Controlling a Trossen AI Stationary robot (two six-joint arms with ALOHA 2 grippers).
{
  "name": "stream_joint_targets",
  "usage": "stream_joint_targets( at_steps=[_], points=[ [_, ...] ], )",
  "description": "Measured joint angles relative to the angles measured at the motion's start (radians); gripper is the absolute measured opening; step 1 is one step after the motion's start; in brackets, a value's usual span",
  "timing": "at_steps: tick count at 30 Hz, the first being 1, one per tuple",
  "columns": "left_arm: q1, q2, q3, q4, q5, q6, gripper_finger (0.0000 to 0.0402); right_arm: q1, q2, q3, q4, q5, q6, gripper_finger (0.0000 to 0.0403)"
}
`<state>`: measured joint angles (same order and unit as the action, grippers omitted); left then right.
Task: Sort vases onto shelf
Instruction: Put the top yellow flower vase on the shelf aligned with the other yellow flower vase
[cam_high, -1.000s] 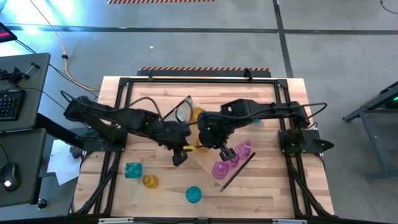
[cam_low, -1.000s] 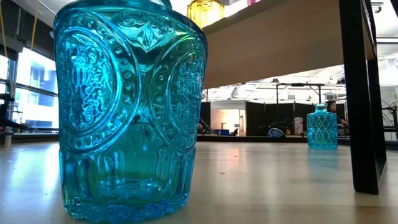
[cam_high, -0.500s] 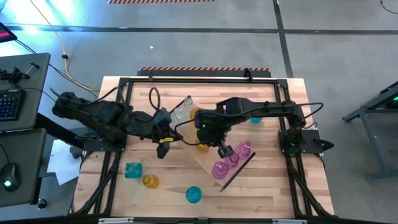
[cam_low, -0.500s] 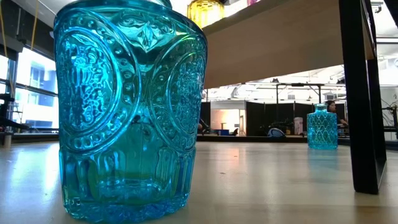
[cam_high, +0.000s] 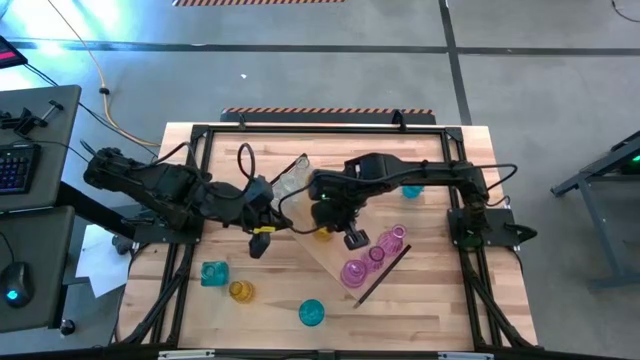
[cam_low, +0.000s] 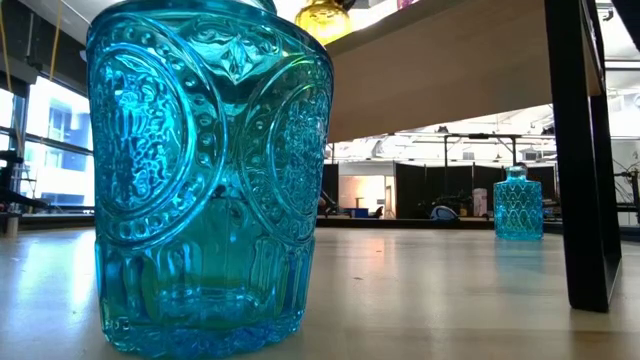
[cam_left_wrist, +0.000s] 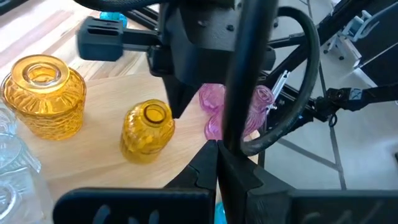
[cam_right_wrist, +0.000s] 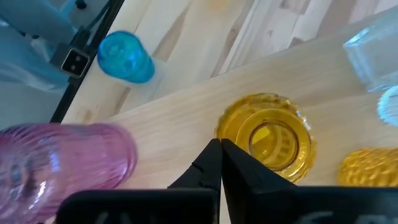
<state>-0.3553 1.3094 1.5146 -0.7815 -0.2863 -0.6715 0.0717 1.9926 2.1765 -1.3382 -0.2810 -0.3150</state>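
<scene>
Right wrist view, yellow vase (cam_right_wrist: 267, 140) beside right gripper (cam_right_wrist: 219, 163)

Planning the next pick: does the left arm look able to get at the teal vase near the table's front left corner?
Probably yes. The teal vase stands alone on the open tabletop, just in front of the left pincer, which is shut and empty. Only an amber vase stands near it.

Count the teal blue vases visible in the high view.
3 teal blue vases: one at the table's lower left, one lower centre, one partly behind the right arm. The arms may hide more.
</scene>
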Motion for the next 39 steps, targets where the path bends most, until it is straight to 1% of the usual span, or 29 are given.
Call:
stream_joint_targets(
  at_steps=[7,13,17,20,22,24,26,39],
  points=[
    [0.000,0.000,0.000,-0.003,0.001,0.011,0.0001,-0.025,0.014,0.000,0.040,-0.010,0.000,0.0000],
    [0.000,0.000,0.000,-0.013,0.008,0.010,0.0001,-0.028,0.065,0.000,0.042,-0.015,-0.034,0.0000],
    [-0.001,0.000,0.000,-0.012,0.009,0.009,0.0001,-0.029,0.078,0.000,0.026,-0.015,-0.035,0.0000],
    [-0.001,0.000,0.000,-0.010,0.010,0.010,0.0001,-0.029,0.080,0.000,-0.019,-0.014,-0.034,0.0000],
    [-0.001,0.000,0.000,-0.007,0.010,0.010,0.0001,-0.029,0.080,0.002,-0.063,0.000,-0.033,0.0000],
    [-0.001,0.000,0.000,-0.006,0.009,0.011,0.0001,-0.028,0.080,0.002,-0.103,0.049,-0.034,0.0000],
    [-0.001,0.000,0.000,-0.005,0.008,0.011,0.0001,-0.032,0.080,0.002,-0.117,0.068,-0.034,0.0000],
    [0.000,0.000,0.000,-0.005,0.005,0.003,0.0001,-0.038,0.080,0.002,-0.011,0.048,-0.035,0.0000]
  ],
)
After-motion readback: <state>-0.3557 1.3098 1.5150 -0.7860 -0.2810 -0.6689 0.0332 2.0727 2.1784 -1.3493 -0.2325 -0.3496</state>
